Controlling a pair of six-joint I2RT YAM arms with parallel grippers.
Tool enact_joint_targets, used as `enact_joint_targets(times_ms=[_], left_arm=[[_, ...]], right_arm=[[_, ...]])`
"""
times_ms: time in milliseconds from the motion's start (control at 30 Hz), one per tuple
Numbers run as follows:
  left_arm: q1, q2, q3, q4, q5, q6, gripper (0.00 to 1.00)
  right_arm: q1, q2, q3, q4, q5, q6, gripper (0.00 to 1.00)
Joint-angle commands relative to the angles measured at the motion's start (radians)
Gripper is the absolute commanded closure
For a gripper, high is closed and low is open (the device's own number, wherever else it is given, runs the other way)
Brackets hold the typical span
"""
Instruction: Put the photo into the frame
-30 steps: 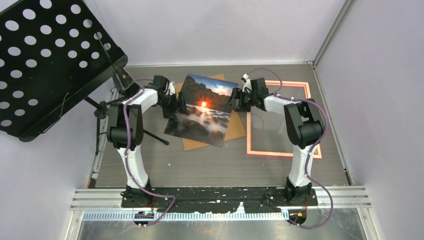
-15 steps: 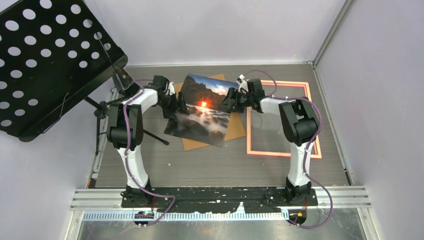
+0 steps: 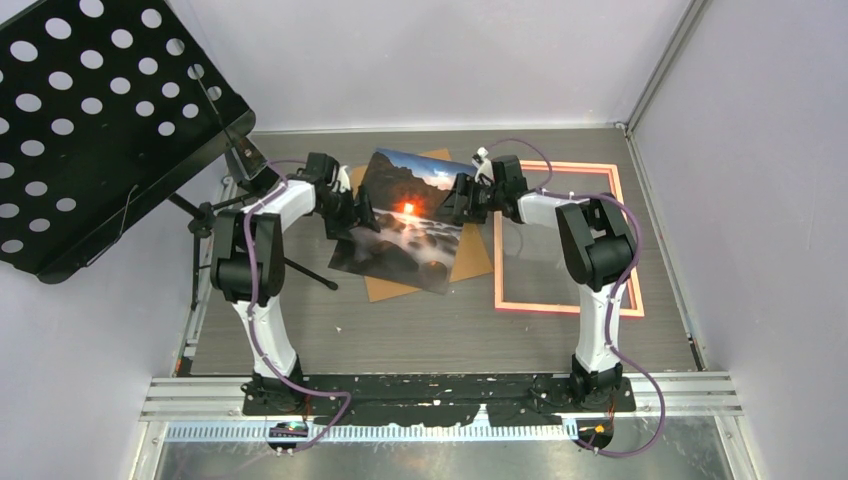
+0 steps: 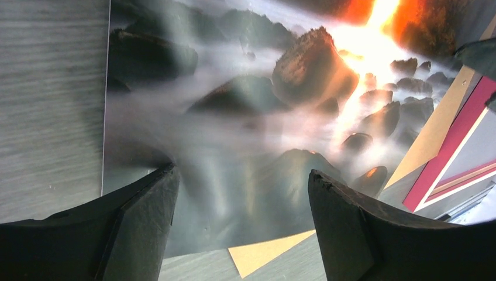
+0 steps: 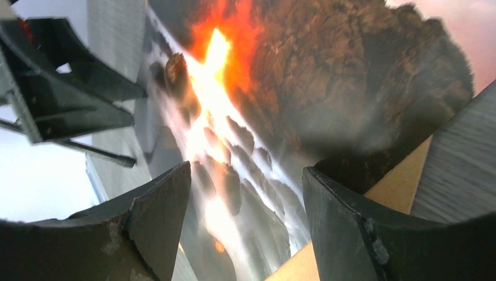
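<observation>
Photo on brown board; L & R jaws wide apart at its sides.

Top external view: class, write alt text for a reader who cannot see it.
A sunset photo lies askew on a brown board, with the open left hand and open right hand at its sides. A pink-orange frame lies to its right; a music stand stands far left.
</observation>
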Motion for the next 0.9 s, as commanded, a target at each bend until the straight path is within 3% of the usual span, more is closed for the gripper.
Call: enact_joint_targets(times_ms=[0, 167, 433, 867], left_arm=[[-0.012, -0.107, -0.011, -0.009, -0.041, 0.03, 0.17], [-0.012, -0.137, 0.038, -0.054, -0.112, 0.079, 0.14], [-0.012, -0.076, 0.047, -0.103, -0.167, 0.089, 0.13], [-0.012, -0.115, -0.043, -0.06, -0.25, 0.072, 0.15]], right_arm=[[0.029, 0.007, 0.124, -0.3, 0.173, -0.198, 0.25], [0.044, 0.006, 0.155, -0.485, 0.267, -0.323, 0.25], [0.052, -0.016, 0.171, -0.643, 0.399, -0.495, 0.26], [0.098, -0.036, 0.204, -0.746, 0.469, -0.643, 0.26]])
